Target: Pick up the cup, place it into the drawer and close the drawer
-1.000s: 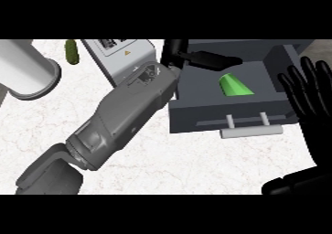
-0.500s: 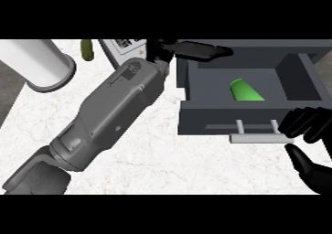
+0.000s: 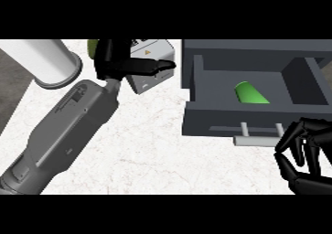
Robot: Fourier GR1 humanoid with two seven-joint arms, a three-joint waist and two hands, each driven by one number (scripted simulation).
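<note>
A white marbled counter (image 3: 148, 151) meets dark grey floor (image 3: 6, 105) at the left.

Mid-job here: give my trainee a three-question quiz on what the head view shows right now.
1. True or false: the green cup lies inside the open drawer.
2. Which hand is at the drawer handle? A) left hand B) right hand
3. Fill in: the white cylinder stands at the view's upper ____.

Key: 1 true. 2 B: the right hand has curled fingers by the handle; the left hand is up by the small grey box. 3 left.
</note>
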